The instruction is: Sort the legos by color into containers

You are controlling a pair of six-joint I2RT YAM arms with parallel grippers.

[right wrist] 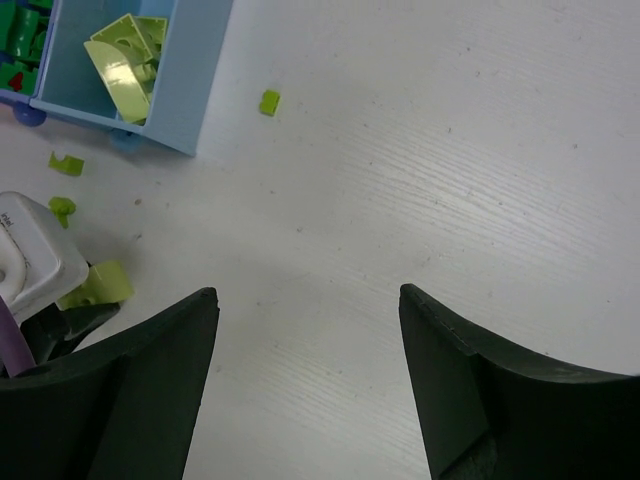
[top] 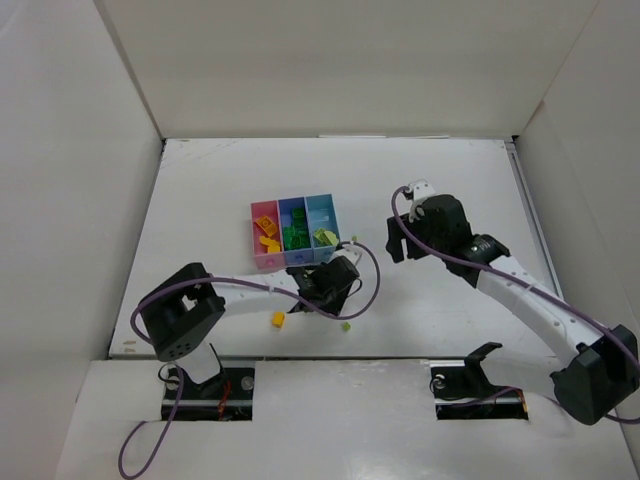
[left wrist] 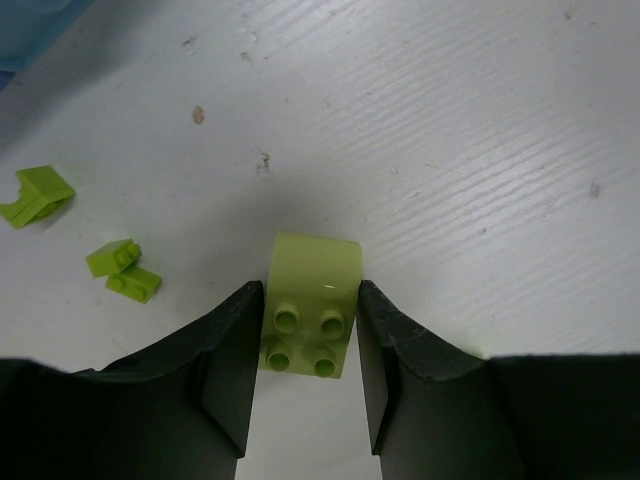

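Now | left end effector (left wrist: 308, 295) grips lime brick (left wrist: 314, 272), long axis along fingers (left wrist: 225, 390) | right end effector (right wrist: 305, 292) wide

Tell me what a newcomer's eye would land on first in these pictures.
The row of three bins in the middle of the white table, pink, periwinkle and light blue, holding orange-yellow, dark green and lime bricks. Just in front of it, the left gripper hugs both sides of a lime brick; the right gripper hangs open.

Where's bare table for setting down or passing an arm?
Free: table between the bins and the far wall; also left of the bins. Crowded: near side of the bins, around left claw, its lime brick and loose legos.
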